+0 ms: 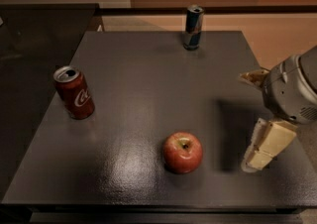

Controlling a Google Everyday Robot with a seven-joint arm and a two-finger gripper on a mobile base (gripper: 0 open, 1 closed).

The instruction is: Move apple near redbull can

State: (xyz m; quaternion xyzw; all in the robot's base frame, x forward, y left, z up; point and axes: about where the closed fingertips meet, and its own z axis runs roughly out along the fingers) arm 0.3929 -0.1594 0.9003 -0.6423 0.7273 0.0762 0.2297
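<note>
The red apple [183, 151] with yellowish patches and a dark stem dimple sits on the dark table [148, 94], near the front, right of centre. The slim blue and silver redbull can [193, 27] stands upright at the table's far edge. My gripper [255, 114] hangs over the table's right edge, to the right of the apple and apart from it. Its cream fingers [265, 144] are spread apart and hold nothing. The grey wrist is behind them at the frame's right side.
A red Coca-Cola can [74, 92] stands upright on the left part of the table. A darker counter [34, 34] adjoins the table on the left. Tan floor lies beyond the right and far edges.
</note>
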